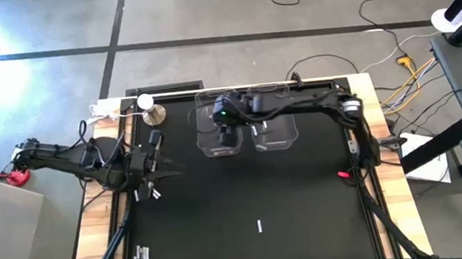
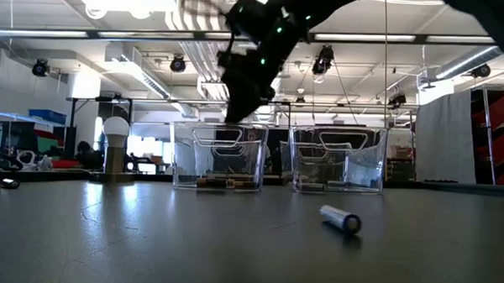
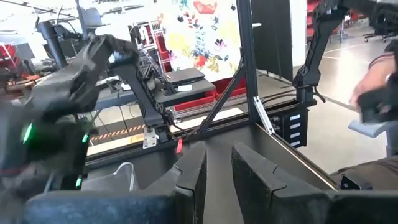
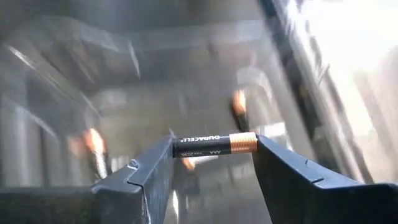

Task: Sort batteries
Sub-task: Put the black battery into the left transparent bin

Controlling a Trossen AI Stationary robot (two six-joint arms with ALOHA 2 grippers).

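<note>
Two clear bins stand at the back of the black mat, the left bin and the right bin. My right gripper hangs over the left bin, shut on a black and copper battery. Dark batteries with copper ends lie on that bin's floor. A loose pale battery lies on the mat in front of the bins. My left gripper hovers level over the mat's left side, its fingers a narrow gap apart with nothing showing between them. My right gripper pinches the battery by its two ends, one finger on the black end and one on the copper end. Only the fingertips are on it. The fingers slant down from above. The battery lies level across the gap, lifted clear over the left bin.
A silver knob-like object and a white round thing stand at the mat's back left. Loose batteries lie near the front left corner, at the front middle and by my left gripper. Something small and red lies at the right.
</note>
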